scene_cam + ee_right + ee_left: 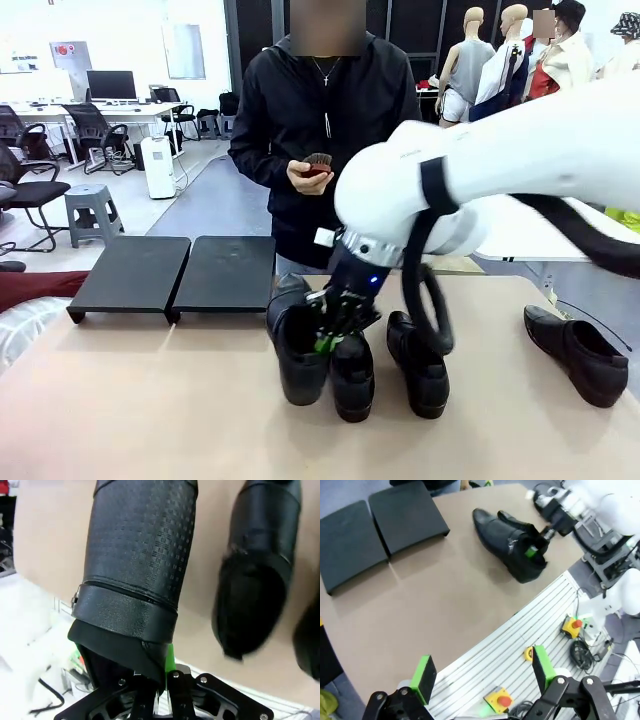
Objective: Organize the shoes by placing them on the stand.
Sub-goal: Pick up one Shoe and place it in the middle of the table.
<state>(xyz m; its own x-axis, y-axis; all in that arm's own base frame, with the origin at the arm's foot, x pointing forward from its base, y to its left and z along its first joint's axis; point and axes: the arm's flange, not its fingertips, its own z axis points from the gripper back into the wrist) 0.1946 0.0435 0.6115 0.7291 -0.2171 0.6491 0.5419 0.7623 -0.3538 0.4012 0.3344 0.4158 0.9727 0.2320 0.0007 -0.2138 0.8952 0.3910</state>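
While the right gripper (327, 335) pinches shut on the heel rim of a glossy black leather dress shoe (297, 352), that shoe is in the air just beside a second shoe (352, 378) at mid-table. The low black flat-topped stand (175, 272) sits by the far left edge, with bare brown tabletop (150, 400) between them; the left gripper (482, 670) hangs wide open and empty over the near edge

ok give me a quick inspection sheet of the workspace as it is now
surface: tan table
job's things: held shoe tilted toe down; middle shoe and third shoe beside it; fourth shoe apart at the right; stand far left, no shoe on it yet
clutter: nothing seen
grippers: right gripper shut on held shoe's heel rim; left gripper open, holding nothing
cables: black cable looped by right wrist
surroundings: person across the table holding a small object; office chairs behind
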